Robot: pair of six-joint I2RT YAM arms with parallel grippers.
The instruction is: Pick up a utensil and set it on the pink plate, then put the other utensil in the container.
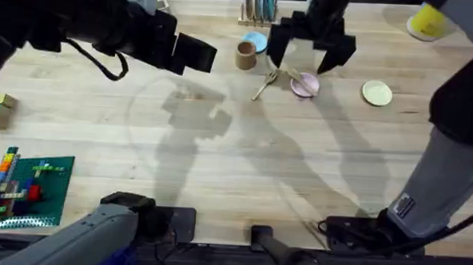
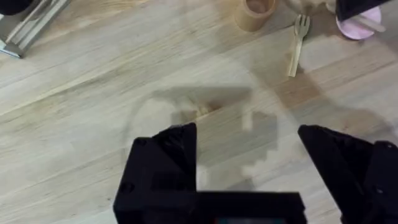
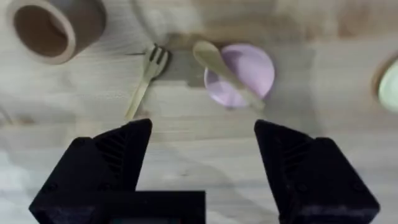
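Observation:
The pink plate lies on the wooden table with the plain wooden utensil resting across it, its rounded end poking over the rim toward the fork. My right gripper hangs open above them, holding nothing. The tined fork lies flat on the table between the plate and the brown container. In the overhead view the right gripper is over the plate, with the fork and container to its left. My left gripper is open and empty over bare wood, short of the fork.
A yellow-green plate sits right of the pink one. A light blue plate and a plate rack stand behind the container, a yellow bottle at the far right. Toy bricks on a green baseplate occupy the near left.

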